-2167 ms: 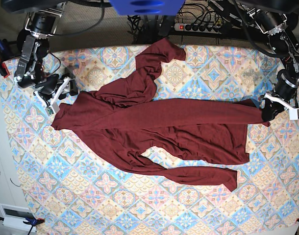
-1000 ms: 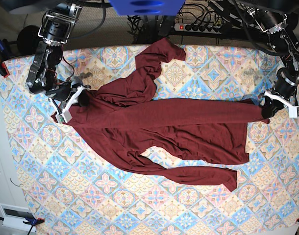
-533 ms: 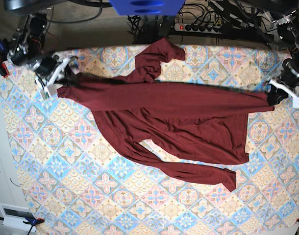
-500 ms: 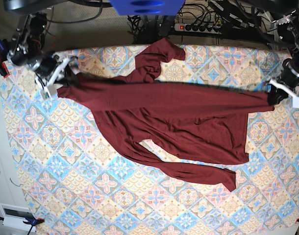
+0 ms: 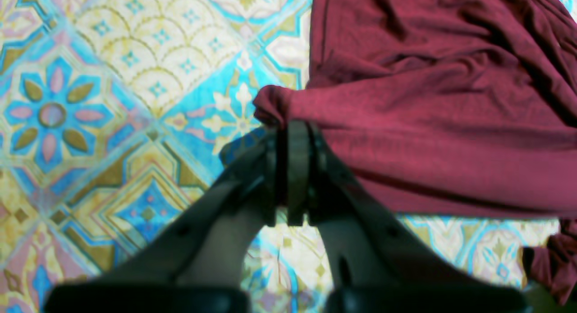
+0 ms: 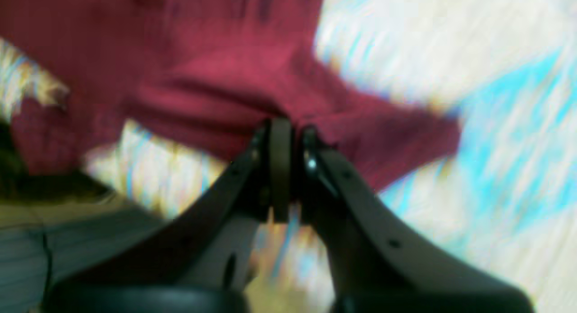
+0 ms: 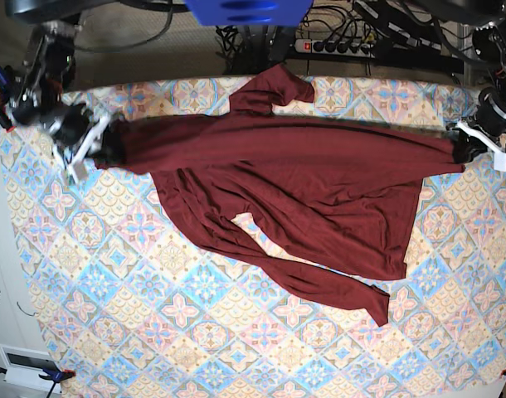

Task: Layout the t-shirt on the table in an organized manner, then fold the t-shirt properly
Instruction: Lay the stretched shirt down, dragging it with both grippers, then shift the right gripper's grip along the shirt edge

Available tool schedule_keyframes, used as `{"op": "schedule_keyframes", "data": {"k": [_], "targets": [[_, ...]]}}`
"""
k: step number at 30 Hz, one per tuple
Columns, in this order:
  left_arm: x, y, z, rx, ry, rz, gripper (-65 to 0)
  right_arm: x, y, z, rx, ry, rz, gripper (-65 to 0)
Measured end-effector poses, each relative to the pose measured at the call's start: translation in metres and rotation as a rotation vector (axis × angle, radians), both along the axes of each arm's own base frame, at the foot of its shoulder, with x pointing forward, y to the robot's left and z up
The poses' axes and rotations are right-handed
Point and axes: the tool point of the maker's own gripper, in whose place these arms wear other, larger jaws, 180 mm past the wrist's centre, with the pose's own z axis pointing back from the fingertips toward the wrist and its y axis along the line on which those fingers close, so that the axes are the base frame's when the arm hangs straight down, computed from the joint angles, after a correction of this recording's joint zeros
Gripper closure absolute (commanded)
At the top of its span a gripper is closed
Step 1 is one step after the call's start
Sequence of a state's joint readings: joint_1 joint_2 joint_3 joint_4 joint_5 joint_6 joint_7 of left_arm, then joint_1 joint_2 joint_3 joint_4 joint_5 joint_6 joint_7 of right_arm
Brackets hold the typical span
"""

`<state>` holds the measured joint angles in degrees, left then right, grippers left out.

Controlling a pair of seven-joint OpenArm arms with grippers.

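Note:
The dark maroon t-shirt (image 7: 294,178) is stretched across the far part of the table (image 7: 112,274) between my two grippers. Its top edge is pulled taut in a line. One sleeve (image 7: 336,286) trails toward the front right and another bunches at the back edge (image 7: 265,89). My left gripper (image 7: 467,149) is shut on the right end of the shirt; the left wrist view shows the jaws closed on a bunched cloth corner (image 5: 279,110). My right gripper (image 7: 99,143) is shut on the left end; the right wrist view is blurred but shows cloth (image 6: 252,87) pinched between closed jaws.
A power strip and cables (image 7: 336,46) lie beyond the table's back edge. A white box (image 7: 25,365) sits off the table at the front left. The table's left edge is near my right gripper.
My left gripper has moved toward the back of the table and my right gripper has risen, dragging the shirt's taut edge with them. The body and lower sleeve have slid back and spread flatter.

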<state>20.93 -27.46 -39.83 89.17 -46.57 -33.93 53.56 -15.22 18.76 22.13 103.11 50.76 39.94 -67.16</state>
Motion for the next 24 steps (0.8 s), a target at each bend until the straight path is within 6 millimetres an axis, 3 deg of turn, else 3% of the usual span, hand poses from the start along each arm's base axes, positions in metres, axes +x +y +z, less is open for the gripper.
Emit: {"op": "schedule_keyframes", "data": {"k": [2, 6, 8, 11, 14, 16, 20, 24], "targets": [[0.0, 0.0, 0.0, -0.002, -0.002, 0.0, 0.0, 0.014, -0.003, 0.007, -0.001, -0.027, -0.004, -2.0], [0.004, 0.0, 0.003, -0.002, -0.012, -0.001, 0.0, -0.007, -0.018, -0.02, -0.093, 0.091, -0.018, -2.0], [0.008, -0.001, 0.006, -0.001, -0.027, -0.007, 0.0, -0.01, -0.022, -0.024, -0.121, 0.111, -0.021, -2.0], [0.019, -0.001, 0.012, -0.001, -0.051, 0.001, 0.0, 0.002, -0.022, -0.016, -0.118, 0.063, -0.029, -2.0], [0.03, -0.001, 0.022, -0.002, -0.093, -0.005, 0.0, -0.002, -0.024, -0.019, -0.134, 0.081, -0.028, -2.0], [0.032, -0.002, 0.025, -0.001, -0.101, -0.012, 0.0, -0.006, -0.033, -0.019, -0.137, 0.087, -0.058, -2.0], [0.039, -0.002, 0.03, -0.003, -0.115, -0.013, 0.0, -0.007, -0.057, 0.0, -0.161, 0.036, -0.131, -2.3], [0.041, -0.006, 0.036, -0.046, -0.144, -0.012, 0.0, -0.025, -0.035, 0.008, -0.06, 0.018, -0.085, -5.0]]}}
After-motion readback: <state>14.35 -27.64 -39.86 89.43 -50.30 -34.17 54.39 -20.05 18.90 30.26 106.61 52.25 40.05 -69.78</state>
